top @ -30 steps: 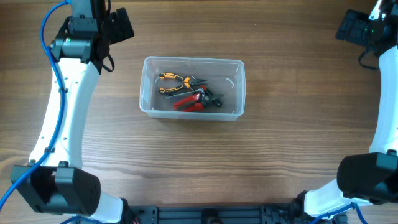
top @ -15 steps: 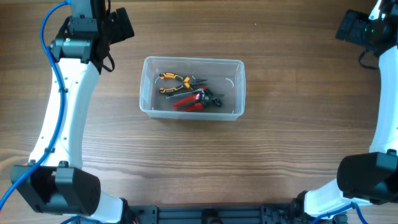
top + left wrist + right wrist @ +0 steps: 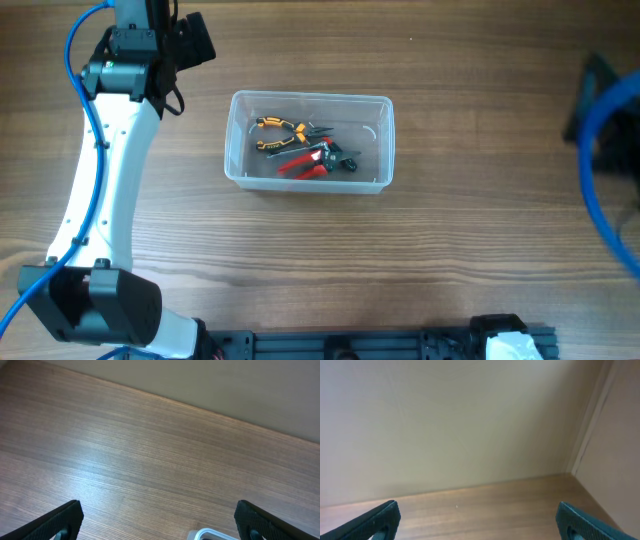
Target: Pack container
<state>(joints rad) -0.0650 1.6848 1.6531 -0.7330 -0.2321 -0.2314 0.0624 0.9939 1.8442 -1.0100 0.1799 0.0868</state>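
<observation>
Left gripper (image 3: 160, 518) and right gripper (image 3: 478, 519), jaws wide apart.

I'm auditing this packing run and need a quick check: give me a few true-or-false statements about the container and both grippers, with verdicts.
1. The container holds yellow-handled pliers and red-handled pliers. True.
2. A lid covers the container. False: its top is open and the tools show directly.
3. The left gripper grips one of the pliers. False: it is open and empty, away from the container.
4. The right gripper has its fingers apart with nothing between them. True.
</observation>
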